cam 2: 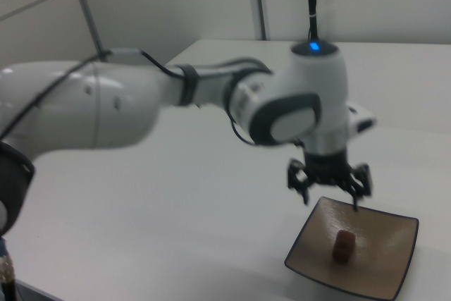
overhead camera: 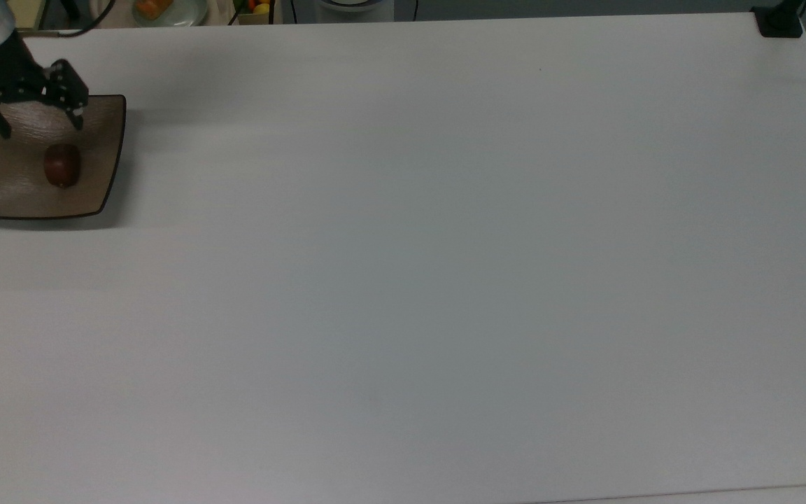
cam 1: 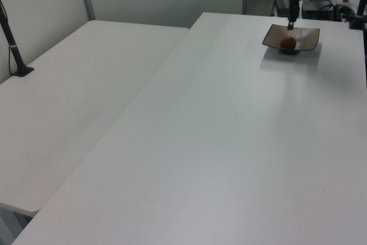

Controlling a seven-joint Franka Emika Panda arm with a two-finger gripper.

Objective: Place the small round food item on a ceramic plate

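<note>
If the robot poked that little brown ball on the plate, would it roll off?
It would probably roll a bit: the small round food item looks rounded and glossy. It likely stays put, since the ceramic plate has upturned edges. It seems light, being tiny beside the open tool.

A: Where's the gripper [overhead camera: 39, 124]?
B: Top view's upper left corner, black, pointing down, fingers spread wide apart, nothing btwn them.
A: And the arm [cam 2: 141, 107]?
B: Right view: white, reaches in from right view's left, wrist bent downward.

Glossy red-brown small round food item [overhead camera: 62, 166] on square tan ceramic plate [overhead camera: 4, 189].
</note>
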